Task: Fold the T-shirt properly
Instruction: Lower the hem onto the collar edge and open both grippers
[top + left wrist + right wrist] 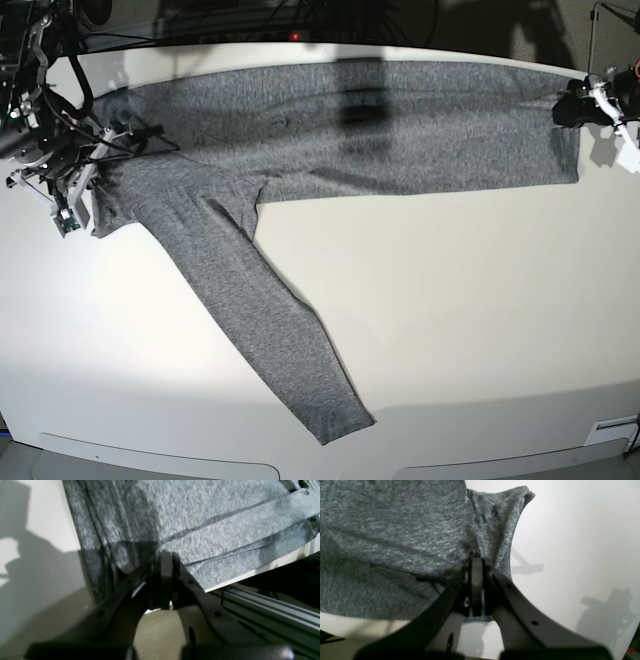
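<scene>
On the white table (480,320), the shirt (380,130) lies spread flat across the far half, body stretched side to side, one long sleeve (260,320) trailing diagonally toward the near edge. The left gripper (166,562) is clamped on the fabric edge at one end; its jaws are closed with cloth pinched between them. The right gripper (476,566) is likewise closed on a bunched fold at the opposite end. The knit appears soft, light and limp: it will probably sag and wrinkle when lifted and offers no stiffness. Hold is best taken at hems, shoulder seams or the cuff, where doubled layers resist slipping. The loose sleeve will likely drag unless folded in first.
</scene>
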`<state>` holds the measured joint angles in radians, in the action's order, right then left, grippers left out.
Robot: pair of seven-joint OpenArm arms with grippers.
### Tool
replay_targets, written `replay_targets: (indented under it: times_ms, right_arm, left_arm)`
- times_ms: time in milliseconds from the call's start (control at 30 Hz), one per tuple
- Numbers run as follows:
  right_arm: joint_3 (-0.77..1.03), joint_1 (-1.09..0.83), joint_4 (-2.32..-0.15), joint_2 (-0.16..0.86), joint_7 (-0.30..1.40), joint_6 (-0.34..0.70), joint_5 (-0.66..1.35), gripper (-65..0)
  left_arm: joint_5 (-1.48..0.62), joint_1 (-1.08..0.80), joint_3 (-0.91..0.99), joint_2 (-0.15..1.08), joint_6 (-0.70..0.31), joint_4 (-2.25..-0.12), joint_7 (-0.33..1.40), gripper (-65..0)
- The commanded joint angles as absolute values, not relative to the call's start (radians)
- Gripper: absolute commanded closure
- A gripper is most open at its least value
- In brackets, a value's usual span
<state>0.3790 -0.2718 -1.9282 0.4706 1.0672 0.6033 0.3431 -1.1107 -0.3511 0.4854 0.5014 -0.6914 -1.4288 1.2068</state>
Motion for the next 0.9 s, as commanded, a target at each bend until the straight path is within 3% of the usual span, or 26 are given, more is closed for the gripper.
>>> replay_targets:
  times_ms: [0,633,667,700,867]
  right_arm:
    - [0.387,-0.266,-1.946,0.488,1.061,0.606,0.337,0.0]
    - [0.387,-0.319,-1.946,0.487,1.092,0.605,0.337,0.0]
    - [0.387,-0.319,-1.946,0.487,1.093,0.605,0.338,0.0]
    - [0.387,-0.319,-1.946,0.487,1.093,0.605,0.342,-3.0]
    - [0.387,-0.319,-1.946,0.488,1.093,0.605,0.344,-35.2]
  left_arm:
    - [-1.126,-0.35,0.496,0.524,-0.698,-1.442,1.195,0.0]
    - [-1.213,-0.391,0.496,0.524,-0.698,-1.442,1.174,0.0]
    - [-1.209,-0.391,0.496,0.524,-0.698,-1.442,1.175,-2.8]
    - [-1.203,-0.391,0.496,0.524,-0.698,-1.442,1.177,-6.7]
    - [-1.177,-0.391,0.496,0.524,-0.698,-1.442,1.181,-19.3]
